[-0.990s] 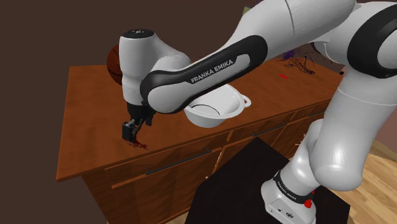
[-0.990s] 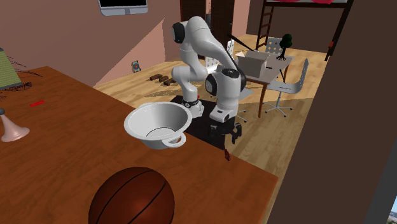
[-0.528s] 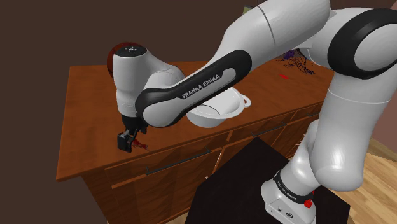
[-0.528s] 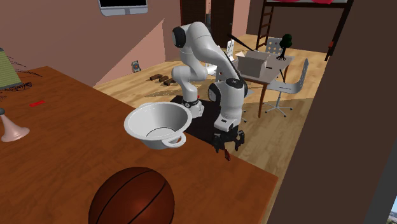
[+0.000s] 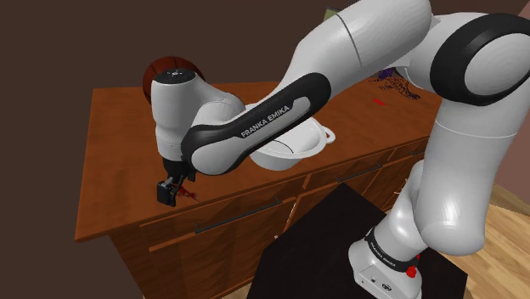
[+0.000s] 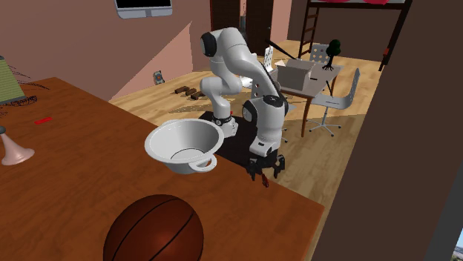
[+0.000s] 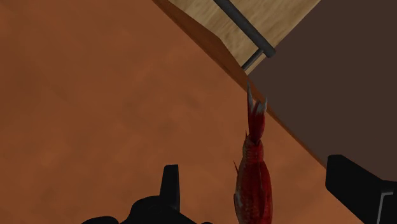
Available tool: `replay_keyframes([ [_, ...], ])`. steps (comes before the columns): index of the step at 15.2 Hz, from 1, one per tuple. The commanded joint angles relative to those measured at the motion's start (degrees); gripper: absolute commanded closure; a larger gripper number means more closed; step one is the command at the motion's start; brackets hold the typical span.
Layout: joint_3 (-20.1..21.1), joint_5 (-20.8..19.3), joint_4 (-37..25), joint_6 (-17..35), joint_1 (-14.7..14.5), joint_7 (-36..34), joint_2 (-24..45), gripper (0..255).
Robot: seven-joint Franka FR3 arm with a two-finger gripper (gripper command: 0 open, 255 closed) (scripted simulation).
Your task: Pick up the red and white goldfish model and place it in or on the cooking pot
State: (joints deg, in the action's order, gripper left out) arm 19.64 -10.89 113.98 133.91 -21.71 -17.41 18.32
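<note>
The pincer (image 7: 257, 168) is open: its two black fingers (image 7: 170, 186) stand wide apart with the red goldfish model (image 7: 253, 181) between them, touching neither. The fish lies flat on the tabletop (image 7: 95, 108), its pale-tipped tail pointing at the front edge, which runs close by. Just past that edge a dark bar handle (image 7: 245, 25) shows. On the other side of the fish, bare brown wood spreads wide.

In the shoulder view the pincer (image 5: 170, 192) hangs low over the tabletop (image 5: 115, 161), fingers down, with the fish (image 5: 186, 194) as a red streak at its tips. The white wrist stands upright above it, and the black-sleeved forearm climbs to that view's right towards the stand (image 5: 340, 246).

Farther along the same front edge, well apart from the fish, sits the white cooking pot (image 5: 297, 146). A dark brown basketball (image 5: 161, 70) rests behind the wrist near the far corner. In the second exterior view the pincer (image 6: 265, 172) hovers at the tabletop's edge (image 6: 297, 199), the pot (image 6: 182, 145) to that view's left.
</note>
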Motion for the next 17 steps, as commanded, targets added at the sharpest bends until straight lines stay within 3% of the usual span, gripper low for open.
replay_keyframes([
  [1, 0.0, 0.0, 0.0, 0.0, 0.0, 0.0, 0.0, 0],
  [2, 0.0, 0.0, 0.0, 0.0, 0.0, 0.0, 0.0, 255],
  [11, 0.0, 0.0, 0.0, 0.0, 0.0, 0.0, 0.0, 255],
  [17, 0.6, 1.5, -1.4, -3.8, 0.4, 1.1, -2.6, 255],
])
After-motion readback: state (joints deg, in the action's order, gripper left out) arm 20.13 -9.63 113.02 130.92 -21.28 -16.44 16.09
